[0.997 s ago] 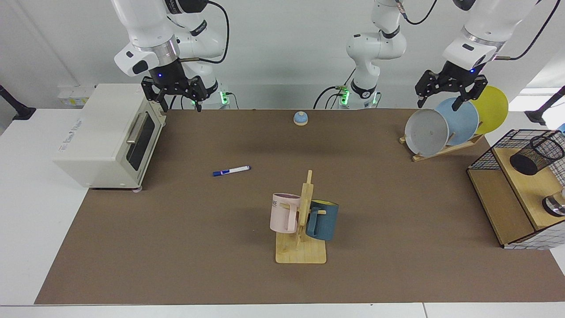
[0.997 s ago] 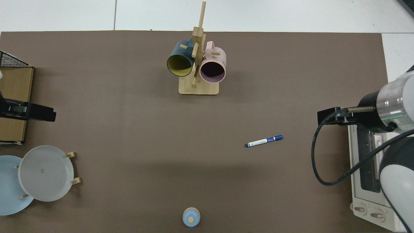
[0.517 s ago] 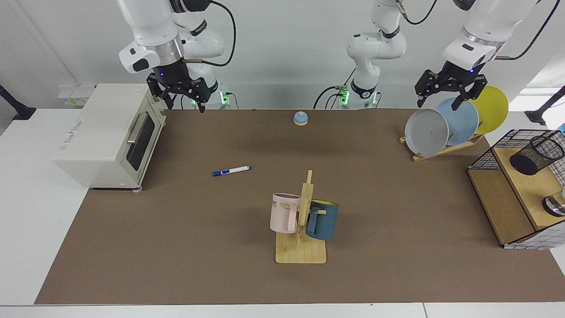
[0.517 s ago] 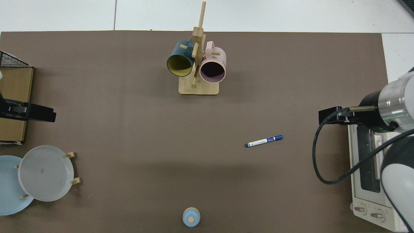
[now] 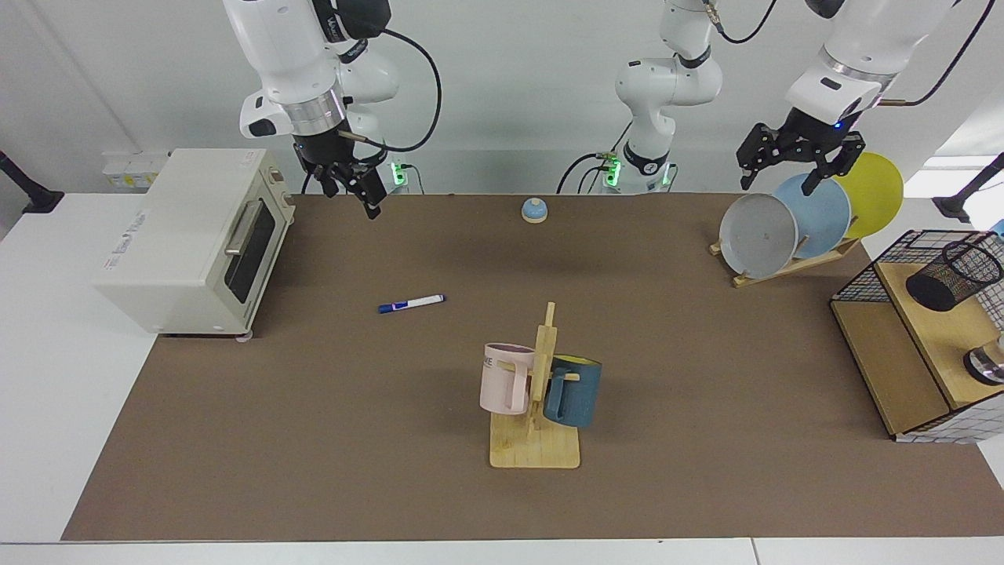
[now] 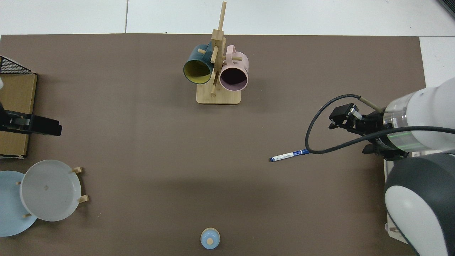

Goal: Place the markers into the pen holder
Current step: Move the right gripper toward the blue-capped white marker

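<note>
A single marker (image 5: 411,303), white with a blue cap, lies flat on the brown mat, also seen in the top view as the marker (image 6: 289,155). The pen holder (image 5: 957,275), a black mesh cup, stands tilted on the wooden shelf at the far right of the facing view. My right gripper (image 5: 350,196) hangs open and empty beside the toaster oven, above and behind the marker. Over the plate rack waits my left gripper (image 5: 780,182), open and holding nothing.
A toaster oven (image 5: 188,239) stands at the mat's edge near the right arm. Mid-table is a wooden mug tree (image 5: 536,408) with a pink and a blue mug. Plates lean in a rack (image 5: 792,227); a wire basket (image 5: 886,259) surrounds the shelf; a small bell (image 5: 534,209) sits at the back.
My right gripper has swung away from the toaster oven toward the table's middle and its wrist has turned. The marker and the left arm have not moved.
</note>
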Robot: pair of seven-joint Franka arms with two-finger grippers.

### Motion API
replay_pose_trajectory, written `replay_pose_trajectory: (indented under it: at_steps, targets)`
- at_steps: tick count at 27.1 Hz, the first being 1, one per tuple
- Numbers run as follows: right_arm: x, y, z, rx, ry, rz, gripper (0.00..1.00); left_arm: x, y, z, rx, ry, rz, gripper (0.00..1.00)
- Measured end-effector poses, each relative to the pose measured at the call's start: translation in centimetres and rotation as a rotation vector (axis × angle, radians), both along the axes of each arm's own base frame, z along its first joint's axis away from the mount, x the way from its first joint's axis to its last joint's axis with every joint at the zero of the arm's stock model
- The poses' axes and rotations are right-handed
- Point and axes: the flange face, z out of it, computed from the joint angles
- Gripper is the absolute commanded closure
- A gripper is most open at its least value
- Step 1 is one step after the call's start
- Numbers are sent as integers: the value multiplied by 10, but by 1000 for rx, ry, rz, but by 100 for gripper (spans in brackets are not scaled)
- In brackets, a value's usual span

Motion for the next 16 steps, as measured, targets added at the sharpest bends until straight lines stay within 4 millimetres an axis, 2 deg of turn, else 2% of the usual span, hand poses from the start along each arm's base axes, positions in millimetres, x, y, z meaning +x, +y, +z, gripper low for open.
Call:
replay_pose_trajectory:
  at_steps: [5,16]
  targets:
    - [3,-5,-22,-1,14,-182,1,0,-1,0,-1,1,-2,0]
    - [3,-6,-61,-2,37,-464,1,-4,0,1,0,15,1,0]
